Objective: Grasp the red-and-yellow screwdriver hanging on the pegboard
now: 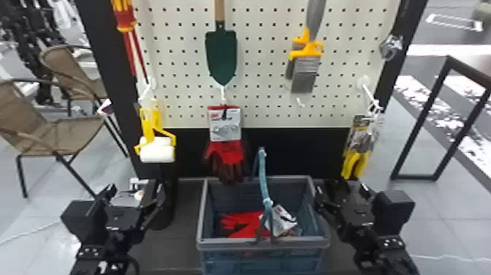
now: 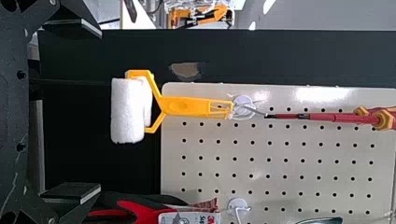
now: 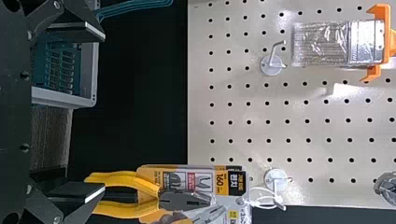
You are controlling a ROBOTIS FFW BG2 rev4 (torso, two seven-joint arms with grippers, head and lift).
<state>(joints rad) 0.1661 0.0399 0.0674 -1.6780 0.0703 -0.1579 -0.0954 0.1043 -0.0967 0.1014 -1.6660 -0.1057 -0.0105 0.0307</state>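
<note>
Hardware shop: packaged tools on pegboard (image 1: 263,66)

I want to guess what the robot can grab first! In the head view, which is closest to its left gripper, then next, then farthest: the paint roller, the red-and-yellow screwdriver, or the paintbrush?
From the left gripper:
1. Paint roller, just above it, low on the left.
2. Red-and-yellow screwdriver, high on the left.
3. Paintbrush, high on the right.
</note>
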